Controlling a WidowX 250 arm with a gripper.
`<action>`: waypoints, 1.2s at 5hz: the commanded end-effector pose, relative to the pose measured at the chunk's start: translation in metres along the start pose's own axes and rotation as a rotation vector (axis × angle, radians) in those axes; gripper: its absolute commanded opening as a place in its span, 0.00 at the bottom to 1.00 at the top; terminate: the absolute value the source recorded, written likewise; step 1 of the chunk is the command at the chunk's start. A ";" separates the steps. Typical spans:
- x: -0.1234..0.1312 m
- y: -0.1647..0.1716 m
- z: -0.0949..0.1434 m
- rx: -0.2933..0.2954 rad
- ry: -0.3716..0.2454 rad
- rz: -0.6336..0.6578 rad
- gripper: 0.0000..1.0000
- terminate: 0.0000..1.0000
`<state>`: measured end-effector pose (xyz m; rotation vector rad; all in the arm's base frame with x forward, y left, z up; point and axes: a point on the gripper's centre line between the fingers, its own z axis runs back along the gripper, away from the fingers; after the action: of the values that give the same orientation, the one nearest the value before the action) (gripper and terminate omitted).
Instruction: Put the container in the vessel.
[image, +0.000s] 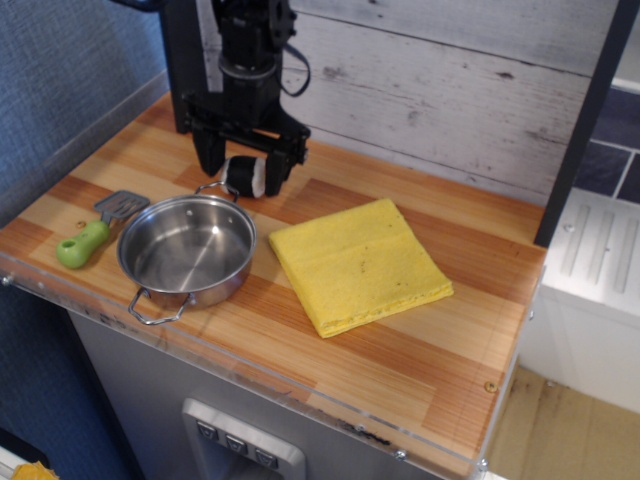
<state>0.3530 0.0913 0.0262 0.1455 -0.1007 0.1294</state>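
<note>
The gripper (243, 170) stood low near the table's back left corner, its jaws spread wide on either side of the container (243, 176), not closed on it. The container lay on the wood just behind the pan (187, 250), near its far loop handle. A spatula (92, 232) lay by the left edge; a yellow cloth (357, 264) covered the table's middle.

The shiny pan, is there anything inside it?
No. The pan holds nothing; you can see its bare steel bottom. Its near inner wall is hidden by the rim. The little black-and-white container sits behind it on the counter, between the open tool's fingers.
</note>
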 end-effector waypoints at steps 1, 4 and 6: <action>0.005 0.009 0.005 -0.004 -0.046 0.031 0.00 0.00; 0.010 0.021 0.027 0.019 -0.100 0.060 0.00 0.00; 0.037 0.035 0.064 -0.023 -0.223 0.109 0.00 0.00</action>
<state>0.3753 0.1132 0.0745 0.1166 -0.2713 0.2141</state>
